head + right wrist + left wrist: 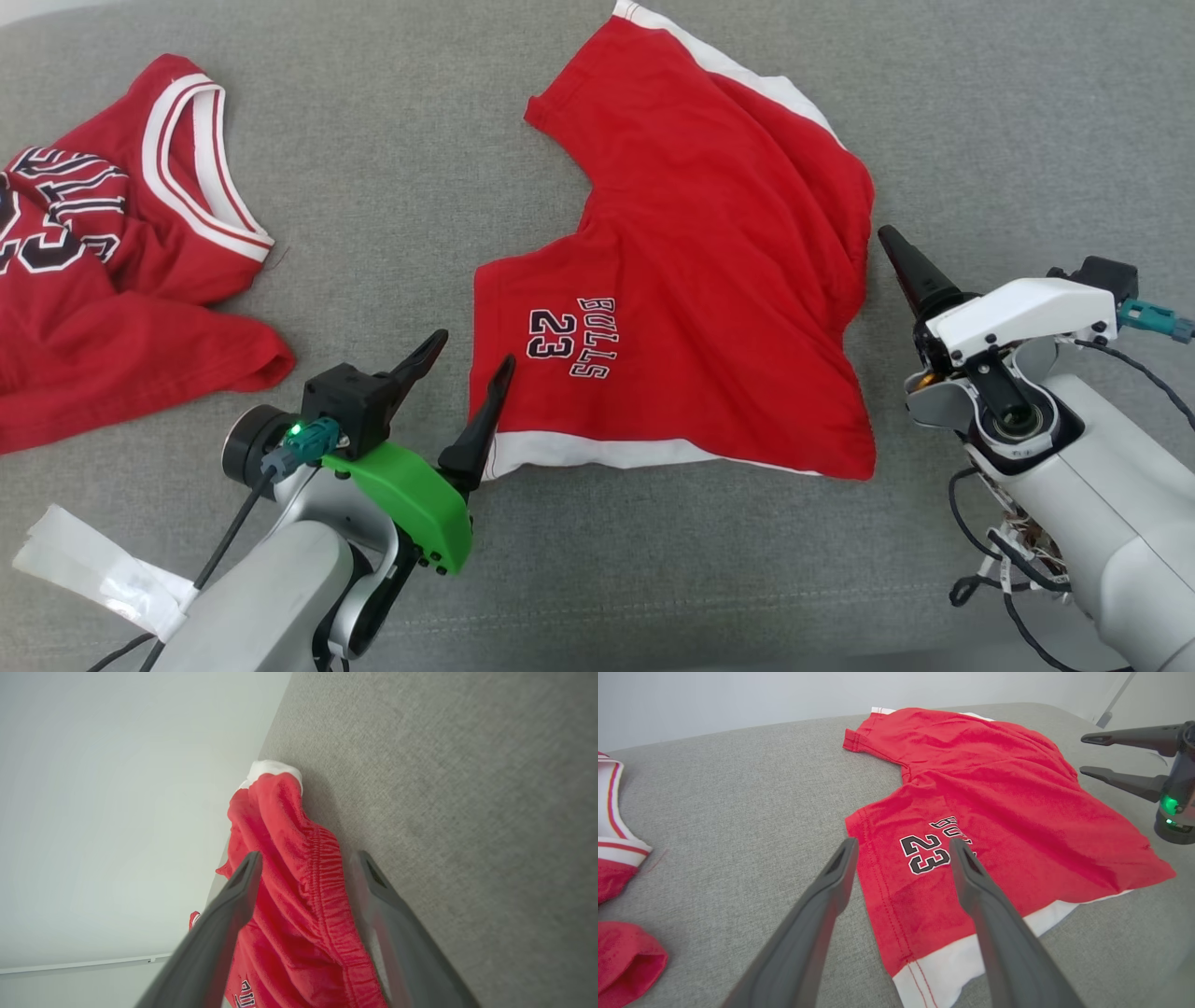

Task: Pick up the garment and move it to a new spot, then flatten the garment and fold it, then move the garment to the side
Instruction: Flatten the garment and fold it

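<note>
A red jersey (112, 252) lies crumpled at the left of the gray cushion (392, 140), well apart from the red shorts (709, 280). These lie wrinkled in the middle, white-trimmed, printed BULLS 23. The left gripper (473, 347) is spread at their hem corner and the right gripper (308, 856) is spread by the waistband; neither holds anything.

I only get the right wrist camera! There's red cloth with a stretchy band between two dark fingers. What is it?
Observer: Those are red shorts. The head view shows the "BULLS 23" print on one leg.
Operator: Cool! Where's my other gripper?
Observer: The left gripper is open at the opposite side of the shorts. Its fingers straddle the leg's edge, just above the white hem.
</note>
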Controlling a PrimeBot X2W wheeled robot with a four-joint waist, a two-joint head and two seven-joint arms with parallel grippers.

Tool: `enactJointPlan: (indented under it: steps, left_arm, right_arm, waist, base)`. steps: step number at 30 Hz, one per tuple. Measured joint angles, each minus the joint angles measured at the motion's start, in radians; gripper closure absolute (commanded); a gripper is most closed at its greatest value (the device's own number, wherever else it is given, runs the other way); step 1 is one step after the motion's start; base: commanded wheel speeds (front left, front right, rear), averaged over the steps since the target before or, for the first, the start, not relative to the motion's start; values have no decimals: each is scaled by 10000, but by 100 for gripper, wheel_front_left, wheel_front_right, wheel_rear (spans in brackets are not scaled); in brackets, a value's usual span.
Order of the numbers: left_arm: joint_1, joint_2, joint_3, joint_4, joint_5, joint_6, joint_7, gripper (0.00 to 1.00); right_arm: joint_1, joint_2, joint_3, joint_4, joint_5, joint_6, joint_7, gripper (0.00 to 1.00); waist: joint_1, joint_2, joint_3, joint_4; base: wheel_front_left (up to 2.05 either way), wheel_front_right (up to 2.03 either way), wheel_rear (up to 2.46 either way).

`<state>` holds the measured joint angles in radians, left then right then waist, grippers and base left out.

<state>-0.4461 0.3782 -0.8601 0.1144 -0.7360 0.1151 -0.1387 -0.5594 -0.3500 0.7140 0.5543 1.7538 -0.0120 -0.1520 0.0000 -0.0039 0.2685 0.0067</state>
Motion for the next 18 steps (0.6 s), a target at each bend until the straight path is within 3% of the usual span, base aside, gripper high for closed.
enactJointPlan:
  steps: [14,16,17,18]
  left_arm:
    - [-16,-59,130,81,15,6,-44,0]
    - [-16,-59,144,104,15,10,-44,0]
    - [-16,-61,146,109,15,10,-46,0]
    - [-16,-61,150,117,15,10,-59,0]
  right_arm:
    - [-787,688,-435,1258,1037,-491,974,0]
    - [-940,736,-441,1388,1051,-502,1091,18]
    - [-998,748,-445,1448,1045,-502,1091,36]
    - [-1052,767,-451,1534,1045,-502,1091,62]
  waist:
    - [0,0,330,427]
    - [0,0,329,441]
    - [0,0,324,446]
    - [0,0,317,449]
  base:
    - [0,0,0]
    - [0,0,0]
    - [0,0,0]
    - [0,0,0]
